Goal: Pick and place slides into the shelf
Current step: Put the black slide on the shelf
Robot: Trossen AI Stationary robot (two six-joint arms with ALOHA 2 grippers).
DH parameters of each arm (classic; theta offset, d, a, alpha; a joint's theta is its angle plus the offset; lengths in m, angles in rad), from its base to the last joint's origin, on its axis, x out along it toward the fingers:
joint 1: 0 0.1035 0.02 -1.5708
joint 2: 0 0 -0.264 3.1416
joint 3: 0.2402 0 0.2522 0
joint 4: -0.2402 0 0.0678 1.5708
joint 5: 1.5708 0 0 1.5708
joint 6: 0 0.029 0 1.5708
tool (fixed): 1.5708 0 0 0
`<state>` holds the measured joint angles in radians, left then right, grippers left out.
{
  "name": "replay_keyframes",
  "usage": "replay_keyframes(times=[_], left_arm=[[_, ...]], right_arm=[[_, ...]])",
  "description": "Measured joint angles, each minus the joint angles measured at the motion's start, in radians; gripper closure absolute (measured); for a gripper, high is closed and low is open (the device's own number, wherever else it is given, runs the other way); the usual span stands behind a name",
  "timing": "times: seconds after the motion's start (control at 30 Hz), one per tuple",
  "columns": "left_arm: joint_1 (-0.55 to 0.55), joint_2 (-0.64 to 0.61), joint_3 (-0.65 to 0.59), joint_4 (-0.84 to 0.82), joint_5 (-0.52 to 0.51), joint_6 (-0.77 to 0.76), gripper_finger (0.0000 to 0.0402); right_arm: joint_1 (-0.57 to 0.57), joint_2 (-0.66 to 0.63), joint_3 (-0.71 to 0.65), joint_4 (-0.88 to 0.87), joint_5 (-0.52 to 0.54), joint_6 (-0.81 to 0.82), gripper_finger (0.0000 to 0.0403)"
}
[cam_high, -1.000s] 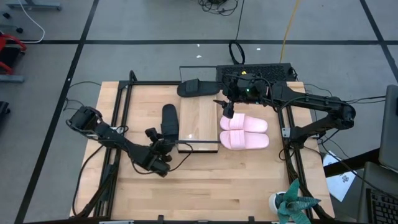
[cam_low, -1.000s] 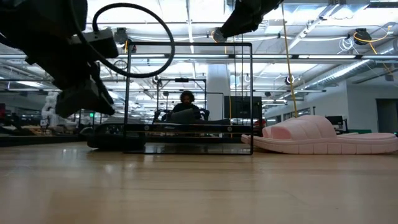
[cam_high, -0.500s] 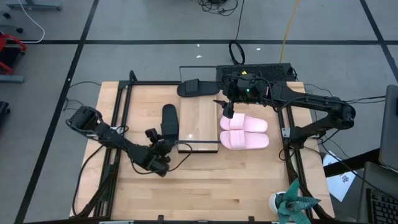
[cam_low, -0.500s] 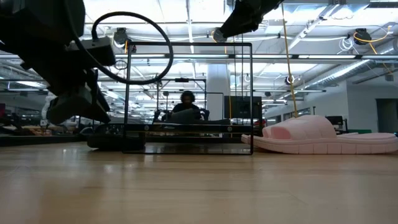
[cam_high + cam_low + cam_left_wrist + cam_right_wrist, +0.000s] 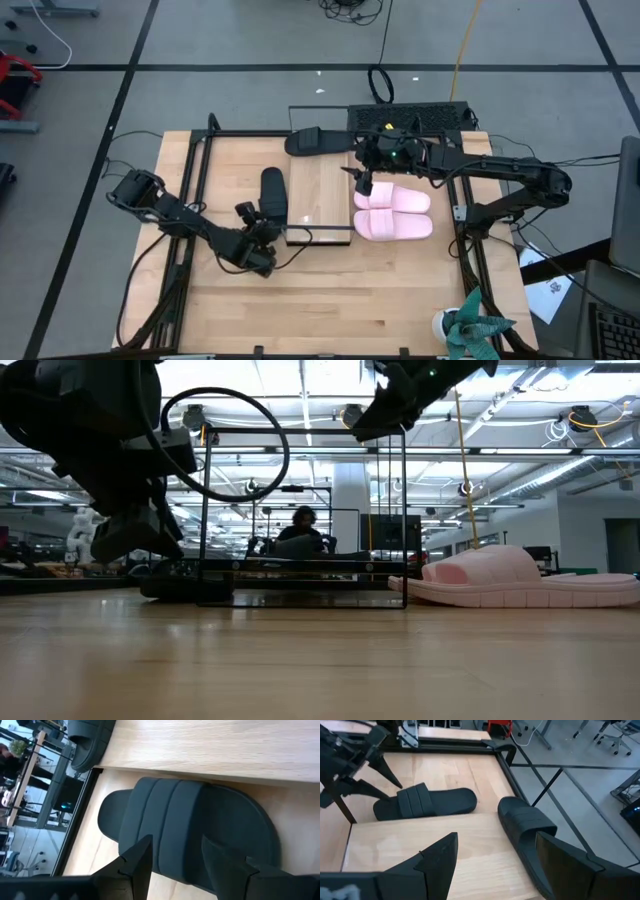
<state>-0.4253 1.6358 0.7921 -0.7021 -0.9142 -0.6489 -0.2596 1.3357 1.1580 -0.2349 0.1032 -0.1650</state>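
The left end effector [image 5: 262, 232] hangs low over the toe end of a black slide [image 5: 272, 193] that lies on the desk [image 5: 330, 290] just beside the left edge of the shelf [image 5: 320, 190]; its fingers [image 5: 137, 860] stand open to either side of the wide strap, not yet touching it, which looks like a line-up for a pinch across the strap, the easiest part to lift by. That slide sits lengthwise along the shelf, so only a short sideways carry should be needed. The second black slide [image 5: 315, 141] rests at the far end of the shelf, half off the desk edge and lying crosswise, so I'd guess it will want turning before it fits. The pink pair [image 5: 393, 211] lies side by side, touching, on the desk just right of the shelf. The right end effector [image 5: 364, 183] hovers above the shelf's right edge near the pink pair, fingers [image 5: 440, 855] spread wide and holding nothing, looking down across the bare board toward both black slides. Only one slide lies on the shelf board so far, so the job looks to be near its start. A person [image 5: 300, 532] sits in the room beyond the desk
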Motion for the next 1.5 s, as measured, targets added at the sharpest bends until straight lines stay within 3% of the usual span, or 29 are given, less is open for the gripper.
replay_keyframes(times=[0.3, 1.0, 1.13, 1.33, 1.5], left_arm=[[0.005, 0.0, -0.002, -0.001, 0.065, 0.02, 0.0225], [0.108, 0.001, -0.113, 0.086, -0.029, 0.02, 0.0226], [0.129, 0.001, -0.135, 0.139, -0.057, 0.043, 0.0263], [0.172, -0.001, -0.152, 0.199, -0.026, 0.098, 0.0387], [0.178, -0.001, -0.14, 0.01, -0.044, -0.014, 0.0397]], right_arm=[[0.001, 0.0, 0.0, 0.06, -0.003, -0.005, 0.0145], [0.058, 0.0, 0.001, 0.145, 0.0, -0.034, 0.0145], [0.06, 0.0, 0.001, 0.148, 0.0, -0.034, 0.0145], [0.06, 0.0, 0.001, 0.153, 0.0, -0.034, 0.0145], [0.06, 0.0, 0.001, 0.149, 0.001, -0.031, 0.0145]])
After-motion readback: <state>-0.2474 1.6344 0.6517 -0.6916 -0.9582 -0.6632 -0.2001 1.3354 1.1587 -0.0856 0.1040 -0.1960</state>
